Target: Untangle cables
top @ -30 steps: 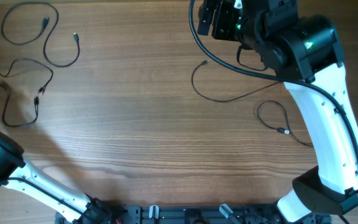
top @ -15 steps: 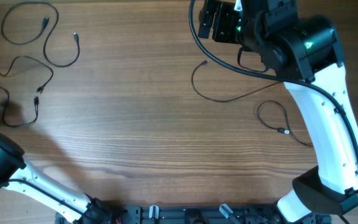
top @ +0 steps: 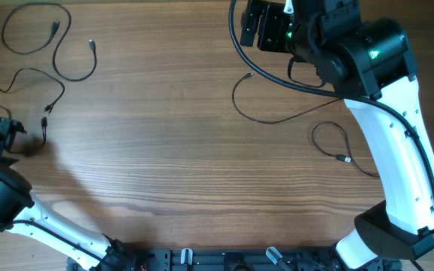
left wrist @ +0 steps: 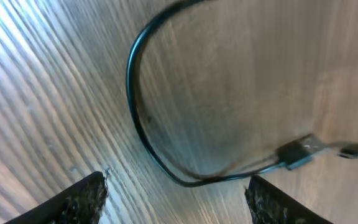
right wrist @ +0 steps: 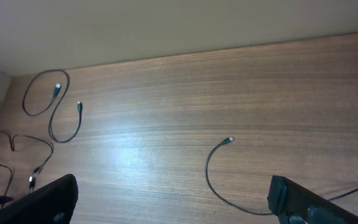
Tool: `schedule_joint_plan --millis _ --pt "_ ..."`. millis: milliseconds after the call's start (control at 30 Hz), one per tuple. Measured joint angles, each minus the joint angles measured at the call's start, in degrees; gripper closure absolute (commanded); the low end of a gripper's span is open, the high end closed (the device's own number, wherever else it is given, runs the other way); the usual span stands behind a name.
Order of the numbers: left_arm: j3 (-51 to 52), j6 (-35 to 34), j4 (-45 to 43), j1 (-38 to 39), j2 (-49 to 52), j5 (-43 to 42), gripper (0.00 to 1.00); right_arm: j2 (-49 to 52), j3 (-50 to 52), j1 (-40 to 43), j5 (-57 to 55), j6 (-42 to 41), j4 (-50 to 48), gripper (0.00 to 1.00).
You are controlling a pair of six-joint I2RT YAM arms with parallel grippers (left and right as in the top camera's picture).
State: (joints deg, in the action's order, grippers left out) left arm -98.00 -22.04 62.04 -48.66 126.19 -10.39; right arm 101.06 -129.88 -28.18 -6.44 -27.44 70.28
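step: left hand [left wrist: 176, 186] wide open, thin black looped cord [left wrist: 129, 81] right under it | next: gotta pinch it, pull clear | right hand [right wrist: 173, 193] open too

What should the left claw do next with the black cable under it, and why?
Probably lower a little and pinch the cable. The left claw is open, and the cable's loop lies on the table right between its fingers, close to the silvery plug. The right claw is open too, but far off, so it cannot help here.
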Motion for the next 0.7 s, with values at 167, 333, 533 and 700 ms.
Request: schedule_joint_plan --millis 167,333,533,700 --pt "6.38 -3.02 -6.03 3.34 -1.18 1.73 0.37 0.00 0.00 0.00 0.00 0.79 0.02 0.00" --pt "7.32 -5.31 -8.13 4.15 -1.44 6.27 0.96 0.00 0.00 0.00 0.00 0.81 0.00 0.00" --pt "7.96 -5.53 -11.47 4.37 -1.38 -2.12 0.96 0.00 0.00 0.00 0.00 1.01 0.00 0.00" --pt "8.39 -8.96 -10.64 4.70 -1.38 -8.17 0.79 0.00 -0.02 0.00 0.00 1.01 0.00 0.00"
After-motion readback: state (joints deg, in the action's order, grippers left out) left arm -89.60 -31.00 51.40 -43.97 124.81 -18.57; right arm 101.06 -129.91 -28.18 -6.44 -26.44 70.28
